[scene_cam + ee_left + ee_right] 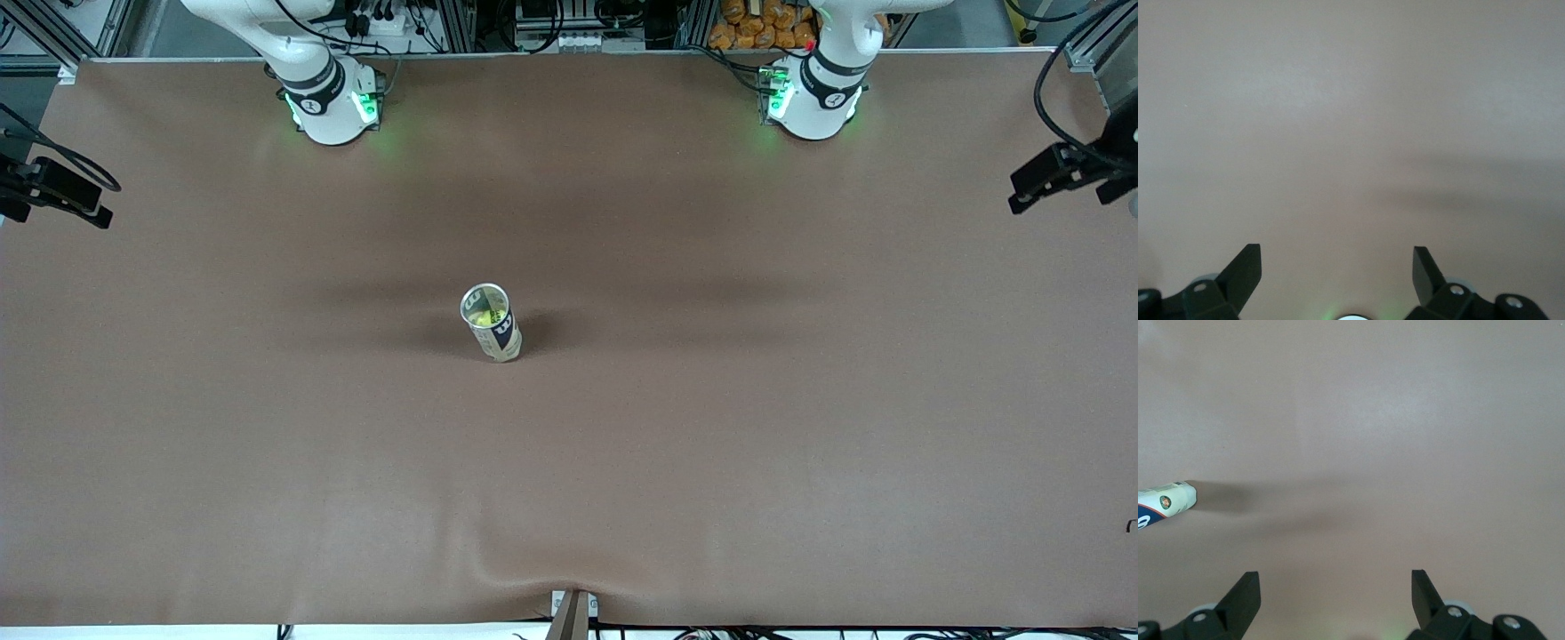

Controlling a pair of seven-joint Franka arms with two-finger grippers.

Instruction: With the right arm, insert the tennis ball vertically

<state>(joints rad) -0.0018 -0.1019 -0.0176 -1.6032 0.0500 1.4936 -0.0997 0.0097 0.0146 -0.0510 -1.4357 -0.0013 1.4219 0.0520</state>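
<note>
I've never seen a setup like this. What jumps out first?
A lone tennis ball can stands upright mid-table on the brown table cover, a yellow ball visible inside. The left gripper and right gripper are both open and empty above the cover.

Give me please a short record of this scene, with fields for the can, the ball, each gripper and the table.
can: tennis ball can upright mid-table, top open
ball: yellow-green ball seen inside the can
right gripper: right gripper open, empty, over bare table, can off to one side
left gripper: left gripper open, empty, over bare table
table: brown cover
</note>
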